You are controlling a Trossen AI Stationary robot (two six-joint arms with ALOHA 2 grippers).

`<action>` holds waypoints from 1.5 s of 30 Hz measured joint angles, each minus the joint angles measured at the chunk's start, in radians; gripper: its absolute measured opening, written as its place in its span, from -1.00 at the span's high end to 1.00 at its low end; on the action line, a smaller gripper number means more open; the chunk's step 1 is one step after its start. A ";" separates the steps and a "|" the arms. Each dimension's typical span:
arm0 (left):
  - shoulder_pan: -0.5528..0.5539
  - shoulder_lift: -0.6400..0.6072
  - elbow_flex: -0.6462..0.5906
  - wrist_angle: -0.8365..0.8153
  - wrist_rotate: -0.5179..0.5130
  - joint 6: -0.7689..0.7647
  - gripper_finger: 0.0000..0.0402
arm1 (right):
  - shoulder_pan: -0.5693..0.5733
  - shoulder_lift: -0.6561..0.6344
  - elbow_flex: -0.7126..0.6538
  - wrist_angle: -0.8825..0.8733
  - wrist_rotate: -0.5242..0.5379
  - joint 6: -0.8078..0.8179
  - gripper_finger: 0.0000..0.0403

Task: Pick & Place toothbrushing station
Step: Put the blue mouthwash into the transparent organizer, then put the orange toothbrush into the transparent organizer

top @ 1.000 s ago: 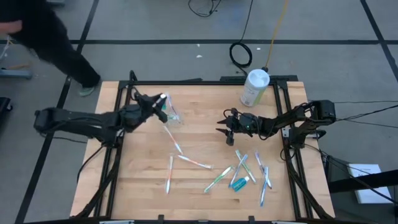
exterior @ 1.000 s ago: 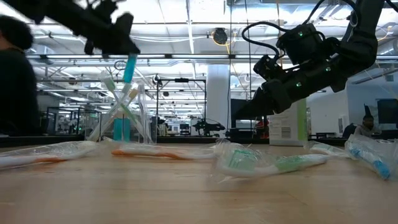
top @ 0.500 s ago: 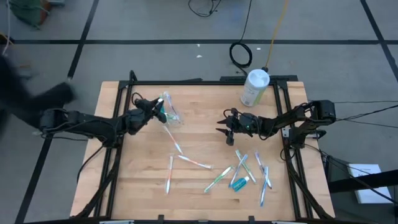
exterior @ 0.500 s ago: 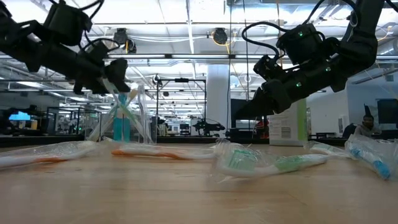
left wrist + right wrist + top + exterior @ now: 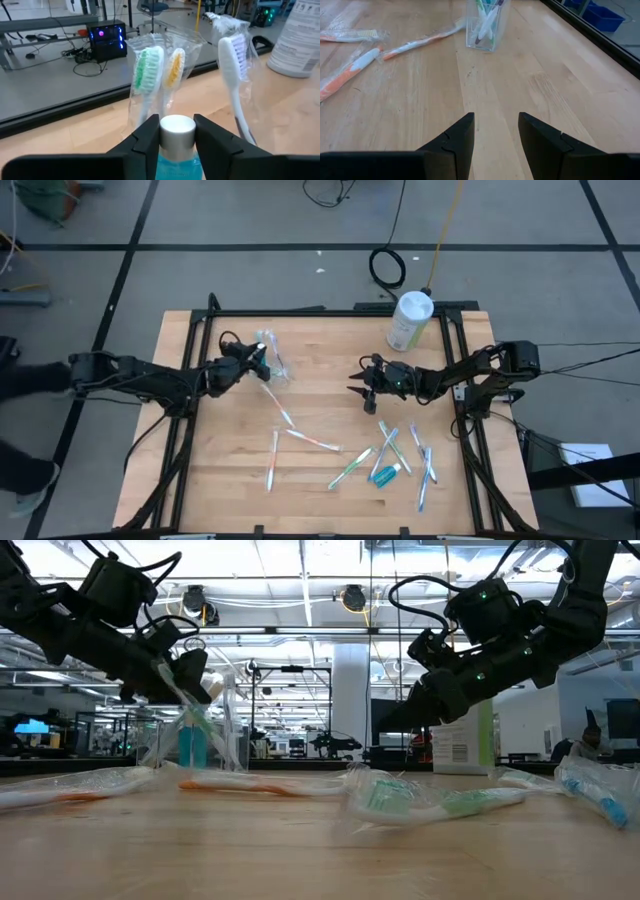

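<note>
The clear plastic cup (image 5: 278, 366) stands at the table's far left and also shows in the low view (image 5: 215, 735). It holds wrapped toothbrushes with green (image 5: 148, 75), yellow (image 5: 174, 70) and white (image 5: 233, 52) heads. My left gripper (image 5: 256, 358) is at the cup's left rim, shut on a blue toothpaste tube (image 5: 177, 162). My right gripper (image 5: 362, 392) hovers open and empty above the table's middle right, with the cup far ahead of it in its own wrist view (image 5: 487, 25). My left gripper pinches the tube's white cap (image 5: 177, 131) between its two fingers, one on each side. The fingers slant down from the table's left. The tube hangs cap up below them at the cup; its lower end is hidden.
A white canister with a green label (image 5: 410, 320) stands at the far right corner. Several wrapped toothbrushes (image 5: 385, 448) and a blue tube (image 5: 386, 474) lie at the near right. More brushes (image 5: 272, 460) (image 5: 312, 441) (image 5: 280, 408) lie mid-table. A person's dark clothing (image 5: 20, 380) shows off the table's left.
My left gripper has gone down toward the cup with the blue tube still in its fingers. The tube hung well above the cup and is now low at the cup's rim. The person beside the table has moved away along its left side.
</note>
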 joint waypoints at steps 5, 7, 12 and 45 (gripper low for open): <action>0.000 -0.004 0.000 0.018 0.000 0.006 0.20 | 0.000 0.000 0.000 0.000 0.000 0.000 0.29; 0.000 -0.012 0.000 0.019 0.018 0.015 0.11 | 0.000 0.000 0.000 -0.001 0.000 0.000 0.29; -0.024 -0.079 0.018 0.023 0.028 0.114 -0.04 | 0.000 0.000 0.000 -0.001 0.000 0.000 0.29; -0.446 -0.149 0.249 -0.748 0.430 -0.407 0.16 | 0.000 0.000 0.000 -0.052 0.000 0.000 0.29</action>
